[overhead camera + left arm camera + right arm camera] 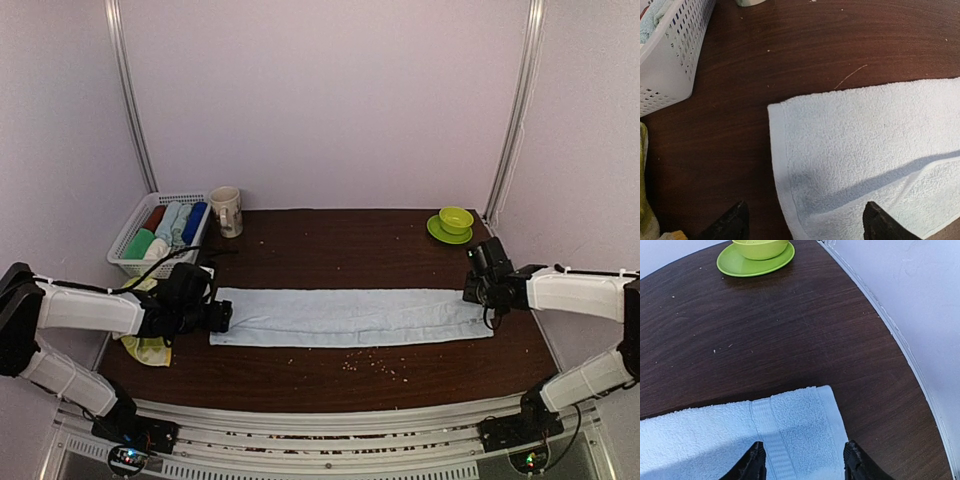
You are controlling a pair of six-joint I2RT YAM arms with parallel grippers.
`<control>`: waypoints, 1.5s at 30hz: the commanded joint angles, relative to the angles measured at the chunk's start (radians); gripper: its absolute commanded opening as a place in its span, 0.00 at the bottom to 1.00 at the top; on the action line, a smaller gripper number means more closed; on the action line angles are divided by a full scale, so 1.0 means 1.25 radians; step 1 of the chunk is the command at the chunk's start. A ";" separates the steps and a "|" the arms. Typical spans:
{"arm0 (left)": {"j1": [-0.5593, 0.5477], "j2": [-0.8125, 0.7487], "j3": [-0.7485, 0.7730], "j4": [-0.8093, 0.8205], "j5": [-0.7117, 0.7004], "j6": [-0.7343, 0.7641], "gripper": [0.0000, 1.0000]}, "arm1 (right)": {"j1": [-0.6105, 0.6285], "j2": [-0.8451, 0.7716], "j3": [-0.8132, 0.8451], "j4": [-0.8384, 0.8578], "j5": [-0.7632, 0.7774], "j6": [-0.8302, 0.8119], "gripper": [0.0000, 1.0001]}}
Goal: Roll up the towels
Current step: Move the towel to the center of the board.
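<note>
A long pale blue-white towel [350, 316] lies flat and folded lengthwise across the dark table. My left gripper [218, 316] hovers at its left end, open, with the towel's left edge [850, 155] between its spread fingertips [735, 220] and nothing held. My right gripper [478, 292] stands over the right end [795, 435], open, its fingertips [756, 462] straddling the towel's end band. A yellow-green towel [148, 347] lies crumpled under my left arm near the table's left edge, showing in the left wrist view as a yellow-green edge [646, 210].
A white slatted basket [128, 262] holding several rolled towels stands at the back left, its wall [665, 65] close to my left gripper. A printed mug [226, 211] stands beside it. A green bowl on a green saucer [452, 224] sits back right. Crumbs dot the table front.
</note>
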 commanded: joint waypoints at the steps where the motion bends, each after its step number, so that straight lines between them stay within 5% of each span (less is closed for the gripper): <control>1: -0.001 0.000 -0.006 -0.022 0.016 -0.003 0.81 | 0.005 -0.073 -0.038 0.000 -0.022 -0.002 0.50; 14: 0.010 0.016 0.011 -0.122 0.018 -0.066 0.84 | 0.003 -0.225 -0.096 -0.062 0.007 0.007 0.40; 24: 0.044 -0.028 0.017 -0.184 0.001 -0.091 0.81 | 0.003 -0.216 -0.126 0.002 -0.079 0.055 0.52; 32: 0.057 -0.077 0.029 -0.225 -0.012 -0.085 0.89 | -0.020 -0.206 -0.135 0.023 -0.109 0.062 0.66; 45: 0.057 -0.042 -0.007 -0.170 0.067 -0.112 0.88 | -0.048 -0.195 -0.195 0.088 -0.213 0.097 0.67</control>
